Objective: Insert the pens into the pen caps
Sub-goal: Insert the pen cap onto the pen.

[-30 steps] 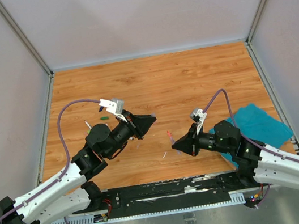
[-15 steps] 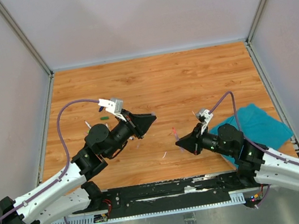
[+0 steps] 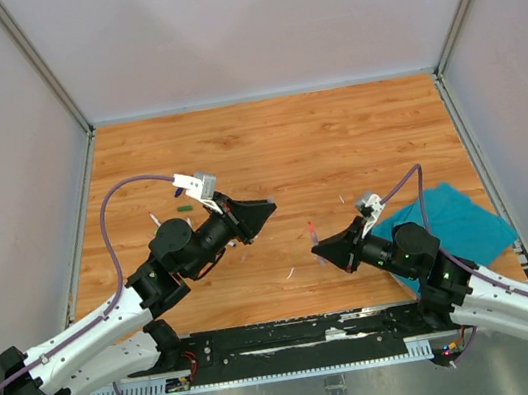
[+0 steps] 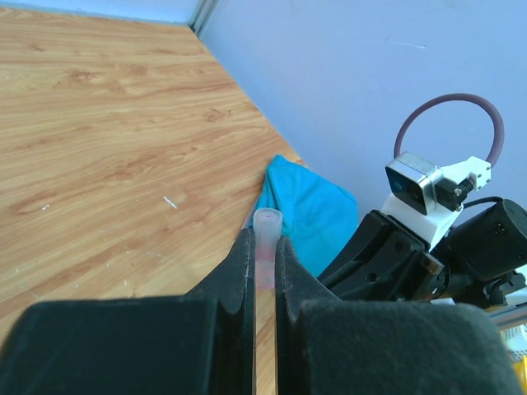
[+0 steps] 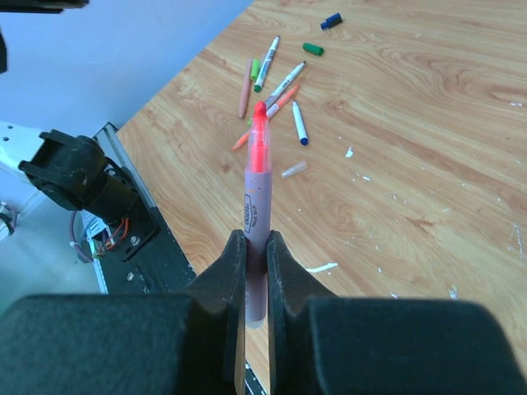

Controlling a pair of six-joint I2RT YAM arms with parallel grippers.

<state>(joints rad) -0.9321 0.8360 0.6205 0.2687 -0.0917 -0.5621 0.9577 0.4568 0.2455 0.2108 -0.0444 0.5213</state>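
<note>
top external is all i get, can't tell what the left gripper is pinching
Observer: Left gripper is shut on a translucent pinkish pen cap, open end pointing outward.
Operator: and the right one
Observer: Right gripper is shut on an uncapped pen, its red-orange tip sticking out ahead.
Operator: other pens anywhere
Observer: About five loose pens lie clustered on the wooden table, some crossing.

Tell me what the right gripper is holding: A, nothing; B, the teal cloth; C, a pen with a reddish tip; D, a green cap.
C: the right wrist view shows the right gripper shut on the pen, whose reddish tip points away from the fingers.
</note>
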